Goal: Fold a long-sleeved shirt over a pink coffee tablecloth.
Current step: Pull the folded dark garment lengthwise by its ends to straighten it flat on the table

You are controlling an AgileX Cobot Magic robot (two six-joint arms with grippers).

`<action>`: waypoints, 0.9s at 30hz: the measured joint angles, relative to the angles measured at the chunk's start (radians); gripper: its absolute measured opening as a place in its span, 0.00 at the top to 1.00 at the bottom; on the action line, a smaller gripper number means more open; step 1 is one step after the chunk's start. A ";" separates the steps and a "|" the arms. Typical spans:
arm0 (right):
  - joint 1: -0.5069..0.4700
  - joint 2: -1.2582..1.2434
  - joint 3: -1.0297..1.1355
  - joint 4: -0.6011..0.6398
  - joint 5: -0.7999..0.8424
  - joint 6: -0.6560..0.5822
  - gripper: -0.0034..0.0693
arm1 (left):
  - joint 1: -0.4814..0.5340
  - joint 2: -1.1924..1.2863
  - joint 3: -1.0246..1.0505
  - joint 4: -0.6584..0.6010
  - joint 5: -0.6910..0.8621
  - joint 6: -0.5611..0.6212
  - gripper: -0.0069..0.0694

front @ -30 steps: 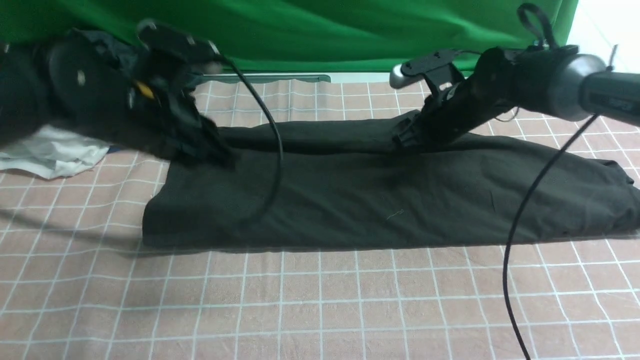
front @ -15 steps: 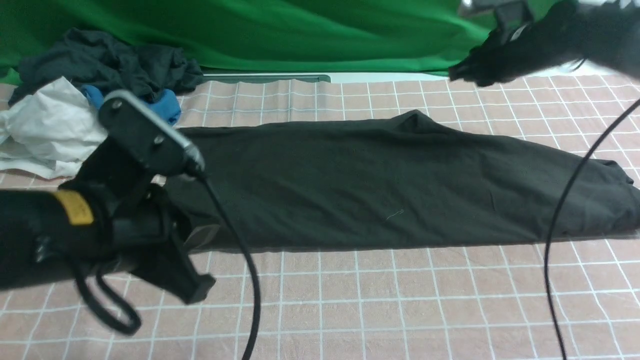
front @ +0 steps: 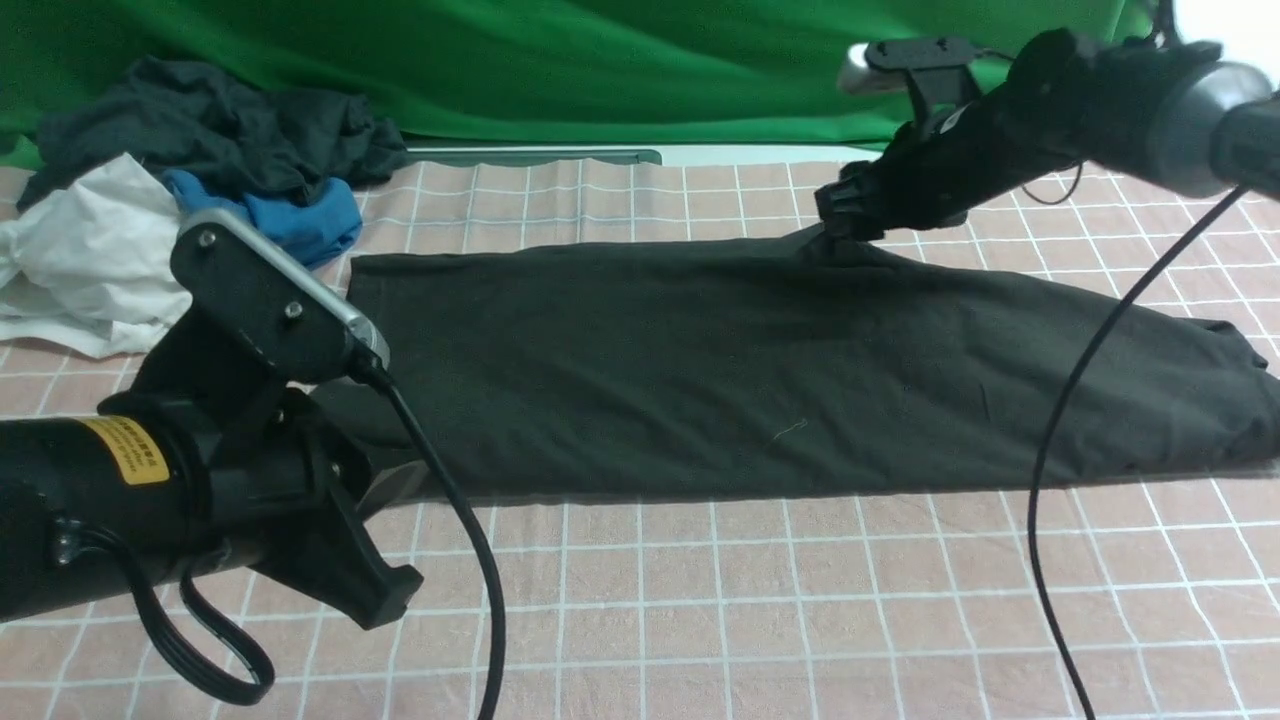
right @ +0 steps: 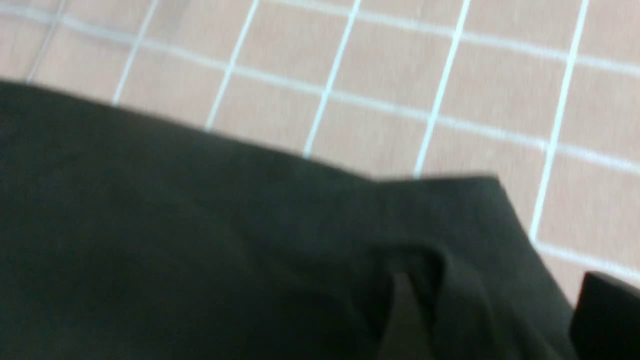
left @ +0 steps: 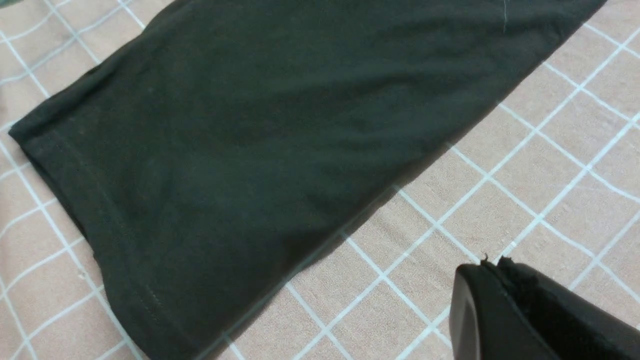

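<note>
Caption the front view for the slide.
Black shirt folded into a long band on the pink grid tablecloth, right claw at its raised far edge.

We see the long-sleeved shirt [front: 760, 370] as plain black all over, its hem stitching the same black. Under it, the pink coffee tablecloth [front: 800, 600] is a dusty pink-brown crossed by a thin white grid of squares. The backdrop cloth [front: 600, 60] is plain green. In the heap of garments [front: 220, 130] we make out black, blue and white pieces. The left arm [front: 60, 500] is black with a yellow label [front: 125, 452]. The right arm [front: 1000, 130] is black, its far section seemingly grey, though glare leaves us unsure.
</note>
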 joint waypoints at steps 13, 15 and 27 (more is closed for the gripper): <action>0.016 0.074 0.000 0.003 -0.079 0.013 0.55 | 0.000 0.000 0.000 0.000 0.000 0.005 0.89; 0.016 0.080 0.000 0.003 -0.085 0.013 0.58 | 0.000 0.000 0.002 0.000 -0.001 0.007 0.89; 0.016 0.045 0.000 0.000 -0.130 -0.022 0.90 | 0.000 0.000 0.008 0.001 -0.001 0.007 0.89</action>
